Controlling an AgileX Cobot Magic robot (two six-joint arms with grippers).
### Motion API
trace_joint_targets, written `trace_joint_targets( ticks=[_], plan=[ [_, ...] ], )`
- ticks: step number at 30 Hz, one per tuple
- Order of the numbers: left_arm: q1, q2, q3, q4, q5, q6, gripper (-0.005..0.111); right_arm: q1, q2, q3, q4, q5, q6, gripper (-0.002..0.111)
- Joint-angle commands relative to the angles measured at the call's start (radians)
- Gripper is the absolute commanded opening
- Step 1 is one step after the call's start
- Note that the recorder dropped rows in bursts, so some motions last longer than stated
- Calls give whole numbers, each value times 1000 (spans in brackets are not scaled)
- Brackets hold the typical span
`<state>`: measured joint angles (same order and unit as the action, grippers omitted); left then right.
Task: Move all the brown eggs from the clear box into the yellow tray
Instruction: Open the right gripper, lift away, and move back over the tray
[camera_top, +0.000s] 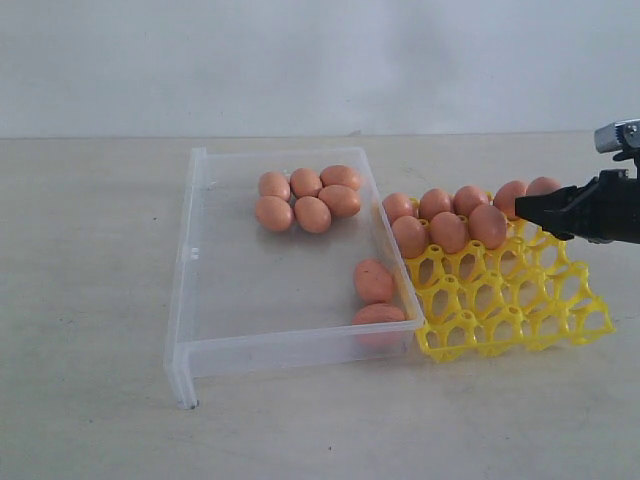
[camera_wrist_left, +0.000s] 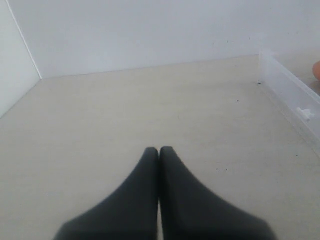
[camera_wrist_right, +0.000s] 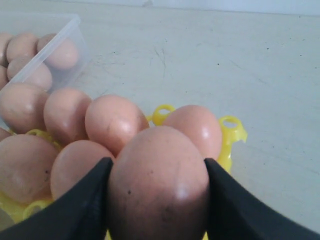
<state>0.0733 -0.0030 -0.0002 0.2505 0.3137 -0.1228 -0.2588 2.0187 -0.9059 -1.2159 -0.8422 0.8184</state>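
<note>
1. progress, as i judge it: roughly half done. the yellow tray carries about eight brown eggs, packed into its two far rows, and the near cups are open.
2. left to move: eight eggs lie in the clear box. six are bunched at its far end, and two sit by the wall next to the tray.
3. the right gripper is clamped on one egg. its two dark fingers press the flanks of this held egg. in the right wrist view it sits just beside the far-row eggs, near the tray's outer edge.
4. in the exterior view the right gripper reaches in over the tray's far right part. from that side i cannot tell which egg is the gripped one, or whether it already rests in a cup.
5. axis: the held egg's long axis runs across the line of the squeeze, and its slightly narrower end seems to point away from the wrist camera. the eggs in the tray stand on end, some leaning. the two loose ones in the box lie on their sides, the nearer lengthwise along the near wall.
6. the left gripper has its fingers pressed together on nothing, above bare table outside the box wall.
</note>
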Motion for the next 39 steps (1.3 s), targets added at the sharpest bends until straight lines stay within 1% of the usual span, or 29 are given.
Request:
trace_joint_targets(
  ticks=[1,6,10,12,16,19,26,30,32,33,34,36,37,38,39],
  plan=[
    [-4,3,0,2,-3,-4,-4,2,-11,4,16,2,-17,34],
    [-4,3,0,2,-3,-4,-4,3,-11,4,25,-6,-17,44],
    [-4,3,0,2,-3,-4,-4,32,-11,4,25,2,-17,54],
    [-4,3,0,2,-3,-4,-4,51,-11,4,26,17,-39,57],
    [-4,3,0,2,-3,-4,-4,70,-11,4,31,122,-57,57],
    [-4,3,0,2,-3,-4,-4,70,-11,4,31,134,-57,57],
    [-4,3,0,2,-3,-4,-4,70,-34,4,65,39,-53,57],
    [-4,3,0,2,-3,-4,-4,70,-113,4,92,-13,-24,57],
    [-4,3,0,2,-3,-4,-4,70,-174,4,128,-70,20,57],
    [-4,3,0,2,-3,-4,-4,70,-207,4,151,-109,63,55],
    [-4,3,0,2,-3,-4,-4,72,-240,4,171,-152,116,51],
    [-4,3,0,2,-3,-4,-4,99,-300,4,200,-200,221,36],
    [-4,3,0,2,-3,-4,-4,125,-333,4,199,-214,265,24],
    [-4,3,0,2,-3,-4,-4,160,-363,4,186,-222,277,12],
    [-4,3,0,2,-3,-4,-4,195,-385,4,171,-224,276,3]
  ],
)
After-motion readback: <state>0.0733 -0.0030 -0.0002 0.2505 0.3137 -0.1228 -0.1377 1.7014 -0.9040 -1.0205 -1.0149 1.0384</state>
